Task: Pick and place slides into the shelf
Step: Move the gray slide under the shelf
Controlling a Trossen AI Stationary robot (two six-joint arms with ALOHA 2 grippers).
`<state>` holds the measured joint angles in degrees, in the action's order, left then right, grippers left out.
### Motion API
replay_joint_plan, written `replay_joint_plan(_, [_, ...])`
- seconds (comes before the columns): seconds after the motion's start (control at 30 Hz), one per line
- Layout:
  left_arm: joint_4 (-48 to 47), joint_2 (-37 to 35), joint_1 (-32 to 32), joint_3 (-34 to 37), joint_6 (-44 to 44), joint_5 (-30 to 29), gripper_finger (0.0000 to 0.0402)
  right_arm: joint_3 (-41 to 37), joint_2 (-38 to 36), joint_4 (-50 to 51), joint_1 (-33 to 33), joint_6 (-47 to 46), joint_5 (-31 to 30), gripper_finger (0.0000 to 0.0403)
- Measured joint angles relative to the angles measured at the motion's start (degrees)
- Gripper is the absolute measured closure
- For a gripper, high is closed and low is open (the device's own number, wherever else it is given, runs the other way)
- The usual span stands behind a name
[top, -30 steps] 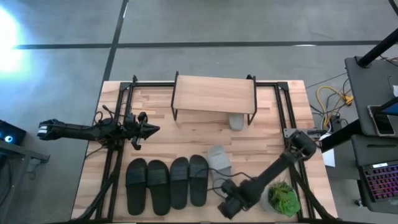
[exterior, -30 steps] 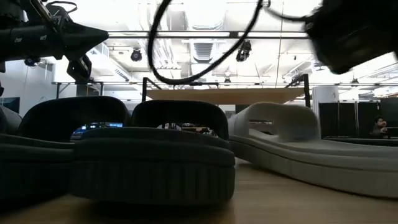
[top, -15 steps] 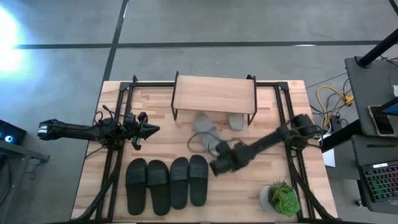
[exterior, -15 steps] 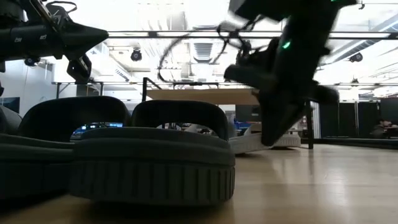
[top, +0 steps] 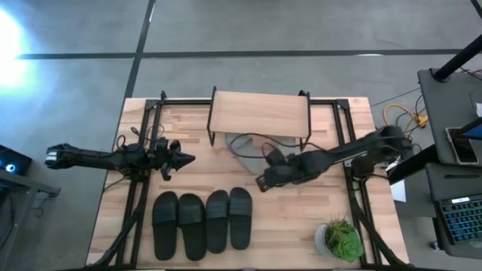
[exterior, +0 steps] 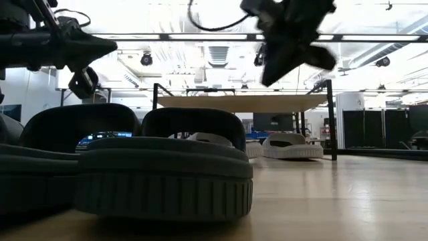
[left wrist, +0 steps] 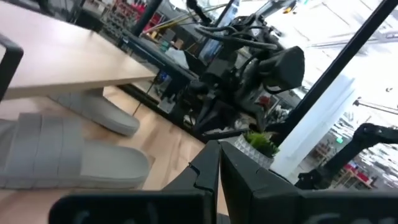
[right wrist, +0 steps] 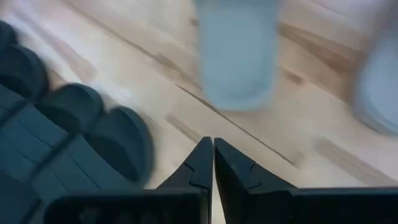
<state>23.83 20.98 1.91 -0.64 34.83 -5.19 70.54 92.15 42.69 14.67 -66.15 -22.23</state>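
The shelf (top: 260,113) stands at the table's far middle. One light grey slide (top: 242,147) lies flat on the table with its far end under the shelf's front edge. A second grey slide (exterior: 287,145) lies under the shelf to its right. Several black slides (top: 202,220) lie side by side near the table's near edge. My right gripper (top: 261,183) is shut and empty, above the table between the grey slide and the black ones. My left gripper (top: 183,159) is shut and empty, hovering at the table's left.
A potted green plant (top: 343,239) stands at the near right corner. Black metal frame rails (top: 147,150) run along the table's left and right sides. Bare wood shows between the black slides and the plant.
My right gripper has swung from the near edge beside the plant toward the far edge, ending just in front of the shelf. The grey slide that lay beside the black slides has moved to the shelf, its far end now under the front edge.
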Motion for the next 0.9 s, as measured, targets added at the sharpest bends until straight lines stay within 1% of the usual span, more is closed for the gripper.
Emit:
replay_joint_plan(0.17, [-0.1, 1.1, 0.0, -1.0, 3.7, 0.2, 0.0402, -0.2, -5.3, 10.9, 0.3, -5.1, -1.3, 0.0394])
replay_joint_plan(0.27, [-4.8, 3.0, 0.1, -2.0, 3.7, -1.9, 0.0402, -0.2, -7.9, 14.7, 0.4, -6.3, -3.7, 0.0394])
replay_joint_plan(0.37, [-9.1, 7.2, 0.1, -2.9, 3.8, -3.6, 0.0402, -0.2, -10.6, 16.3, 0.4, -6.5, -5.6, 0.0394])
replay_joint_plan(0.5, [-9.9, 14.5, 0.1, -4.6, 3.2, -7.3, 0.0402, -0.2, -13.3, 17.2, 0.3, -6.4, -9.6, 0.0394])
replay_joint_plan(0.57, [-9.9, 19.2, 0.1, -6.1, 0.7, -9.0, 0.0402, 0.0, -14.2, 17.5, 0.3, -6.0, -11.4, 0.0394])
replay_joint_plan(0.67, [-9.4, 26.7, 0.2, -9.0, -5.5, -9.4, 0.0402, 0.7, -14.7, 17.4, 0.3, -3.2, -13.2, 0.0394])
replay_joint_plan(0.83, [-2.6, 41.8, 0.5, -14.6, -21.0, -11.8, 0.0402, 3.4, -13.8, 18.3, 0.3, 3.3, -16.6, 0.0394])
replay_joint_plan(0.9, [-1.7, 47.6, 0.5, -17.5, -23.3, -13.5, 0.0402, 4.5, -13.5, 19.3, 0.2, 3.6, -18.1, 0.0394])
